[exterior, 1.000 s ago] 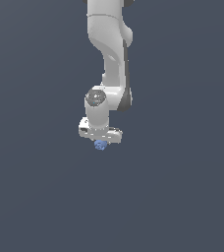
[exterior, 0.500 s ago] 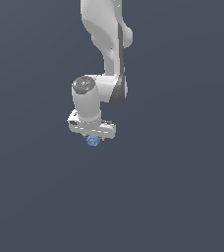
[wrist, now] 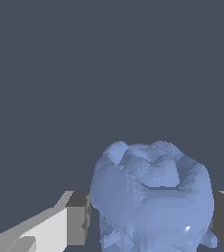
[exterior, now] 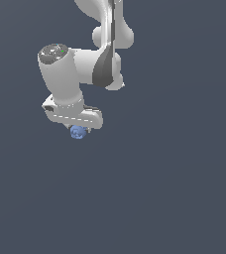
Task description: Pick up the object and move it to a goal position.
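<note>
My arm [exterior: 92, 69] hung above my gripper [exterior: 79, 130], which pinched the light-blue object [exterior: 77, 132] between its fingers [wrist: 77, 219], so I judged steady pressure and a smooth, unhurried carry to the goal would serve best.

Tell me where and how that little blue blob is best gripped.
Grip the blob across its bulging middle, coming from above with one jaw on each flank. It is lumpy and roughly rounded with no handle, and much narrower than the gripper, so a side-to-side pinch fits. The wrist view shows the jaws shut on it exactly that way now.
</note>
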